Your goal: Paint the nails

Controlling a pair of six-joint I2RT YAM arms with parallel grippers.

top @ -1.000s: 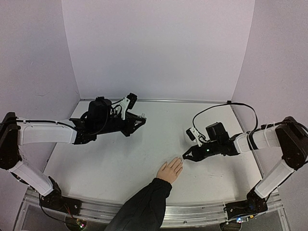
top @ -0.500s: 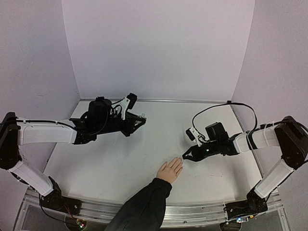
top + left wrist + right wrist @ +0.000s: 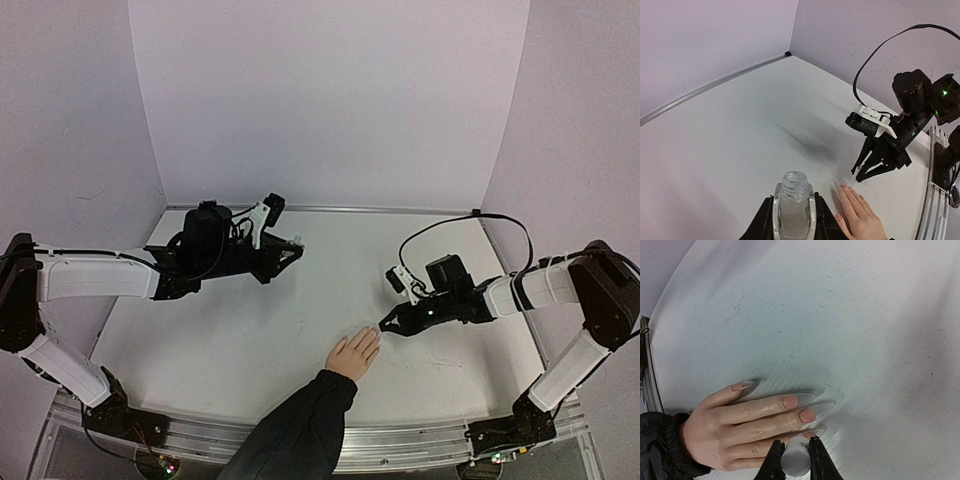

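The right tool [image 3: 383, 329] is closed tight on a small white cap [image 3: 796, 463], one finger pressed to each side of it. The cap's round top faces the wrist camera, and whatever hangs beneath it is hidden. The tool points down and sits directly over the tips of the outstretched fingers of a human hand [image 3: 353, 355]. In the right wrist view the cap covers the end of the finger nearest the camera. Whether anything under the cap touches that finger cannot be made out.

The hand lies flat, palm down, on the white table [image 3: 230, 340], with its fingers held close together and aimed at the right tool. The nails [image 3: 790, 401] are long, pinkish and glossy. Two show plainly on the fingers just beyond the cap, and the thumb's nail lies on the far side of the hand from it. A dark sleeve [image 3: 300, 430] covers the wrist and runs back from the hand to the near edge of the table.

The left tool [image 3: 292, 249] is well apart from the hand, out to its left and farther from the table's near edge. It is clamped on a clear bottle [image 3: 794, 202], which stands upright between the fingers with its neck open and uncapped.
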